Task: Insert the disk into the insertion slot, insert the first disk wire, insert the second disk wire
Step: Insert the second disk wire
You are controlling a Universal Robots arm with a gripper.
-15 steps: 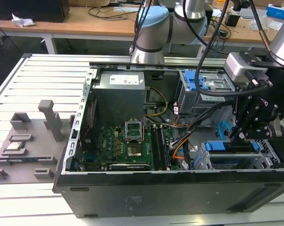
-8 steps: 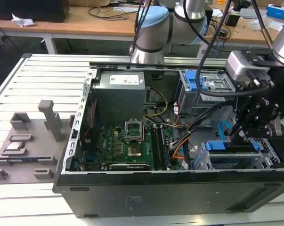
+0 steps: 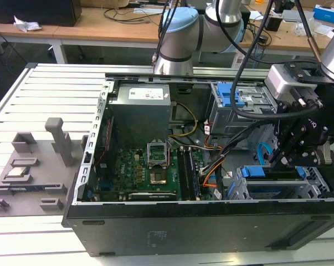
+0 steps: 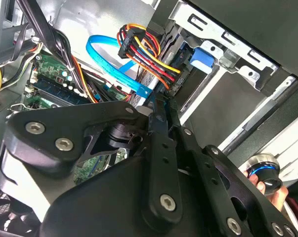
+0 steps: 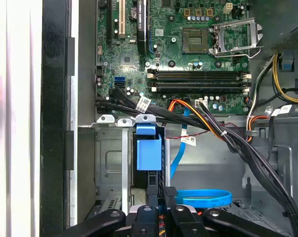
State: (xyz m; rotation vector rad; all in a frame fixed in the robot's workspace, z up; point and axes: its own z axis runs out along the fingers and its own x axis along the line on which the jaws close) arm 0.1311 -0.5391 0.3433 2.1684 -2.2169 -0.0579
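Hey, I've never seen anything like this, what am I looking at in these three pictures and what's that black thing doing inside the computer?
This is a robot arm working inside an open desktop computer case that lies on its side on a slatted metal table. The exterior view is taken from a camera standing off the arm. The two wrist views come from cameras riding on the arm, so they look along its black gripper into the case.

Inside the case you can see the green motherboard, a grey power supply and bundles of coloured wires. The gripper is down at the drive bay near the exterior view's right, close to a flat blue data cable and a blue plastic carrier. I cannot tell whether it is gripping anything. Grey fixture blocks sit on the table beside the case.
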